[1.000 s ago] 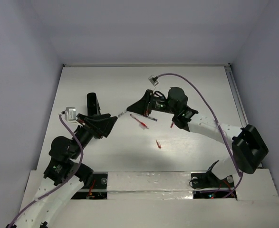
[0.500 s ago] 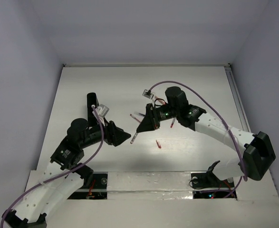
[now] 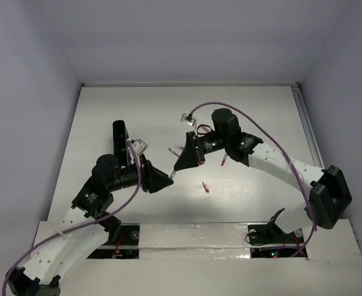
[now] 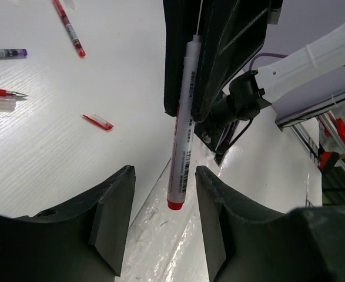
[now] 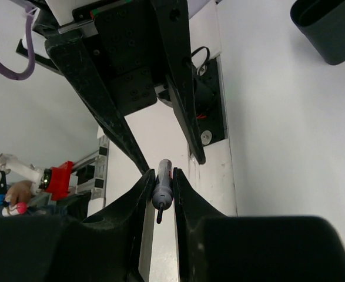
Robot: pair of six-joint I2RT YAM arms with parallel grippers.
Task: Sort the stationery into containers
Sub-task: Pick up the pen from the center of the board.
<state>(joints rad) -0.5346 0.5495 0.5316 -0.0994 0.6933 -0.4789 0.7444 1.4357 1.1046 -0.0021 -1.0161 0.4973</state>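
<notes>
Near the black box (image 3: 120,139) on the pale-walled white table (image 3: 248,111), the right gripper (image 5: 162,175) clamps a pen (image 4: 181,135). The left gripper (image 4: 163,171) gapes wide.

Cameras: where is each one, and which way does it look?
Top external: high behind the robot, looking down on the table; left arm and right arm show.
Left wrist: on the left arm, facing the pen in the right gripper; its open left gripper shows below.
Right wrist: on the right arm, facing the left gripper; its own gripper pinches the pen.
Shared: both wrist views see that pen and the opposite gripper.
</notes>
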